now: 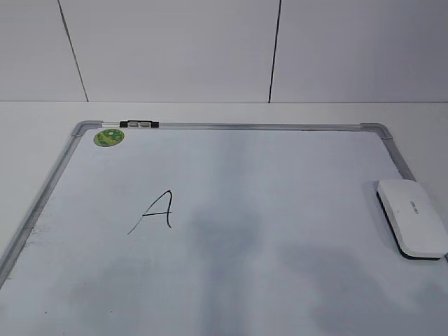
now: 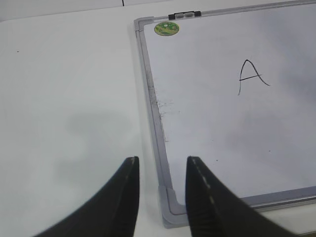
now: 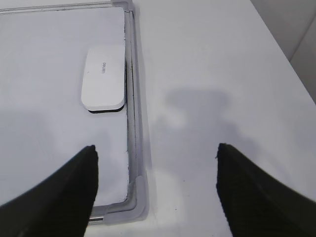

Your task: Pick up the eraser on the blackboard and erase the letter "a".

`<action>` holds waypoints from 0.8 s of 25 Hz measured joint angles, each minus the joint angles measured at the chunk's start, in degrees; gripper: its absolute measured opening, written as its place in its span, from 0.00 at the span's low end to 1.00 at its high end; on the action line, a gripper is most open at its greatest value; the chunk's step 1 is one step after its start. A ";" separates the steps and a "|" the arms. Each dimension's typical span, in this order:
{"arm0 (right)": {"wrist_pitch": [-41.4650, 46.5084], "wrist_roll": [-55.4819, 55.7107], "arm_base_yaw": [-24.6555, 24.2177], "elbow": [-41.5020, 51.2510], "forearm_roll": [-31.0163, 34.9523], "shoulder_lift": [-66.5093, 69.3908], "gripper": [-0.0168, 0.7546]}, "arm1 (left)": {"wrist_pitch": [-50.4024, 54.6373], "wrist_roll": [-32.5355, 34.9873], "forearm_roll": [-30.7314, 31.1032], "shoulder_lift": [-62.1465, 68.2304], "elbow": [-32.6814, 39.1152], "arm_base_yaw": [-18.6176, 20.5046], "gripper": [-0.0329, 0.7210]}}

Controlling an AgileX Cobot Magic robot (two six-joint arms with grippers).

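The eraser [image 1: 413,217] is a flat white block with a black underside. It lies on the blackboard [image 1: 280,210] against its right frame, and the right wrist view shows the eraser [image 3: 103,77] ahead. My right gripper [image 3: 156,147] hangs open and empty over the board's near right corner. My left gripper [image 2: 163,159] is open and empty over the near left corner of the blackboard [image 2: 222,123]. The letter "a" is in view. An angular capital "A" [image 1: 157,210] is drawn left of the board's middle. Neither gripper shows in the exterior view.
A round green sticker [image 1: 109,137] sits in the board's far left corner. A small black-and-clear clip [image 1: 140,124] is on the far frame beside it. White tabletop [image 3: 222,74] surrounds the board, and a panelled wall [image 1: 175,49] stands behind.
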 joint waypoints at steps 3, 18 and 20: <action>0.00 -0.10 0.00 0.00 0.00 0.00 0.79 | 0.00 0.00 0.00 0.00 0.00 0.00 0.36; 0.00 -2.19 -0.09 0.00 0.83 0.00 0.79 | 0.00 0.00 0.00 0.00 0.00 0.00 0.36; 0.00 -2.19 -0.09 0.00 0.83 0.00 0.79 | 0.00 0.00 0.00 0.00 0.00 0.00 0.36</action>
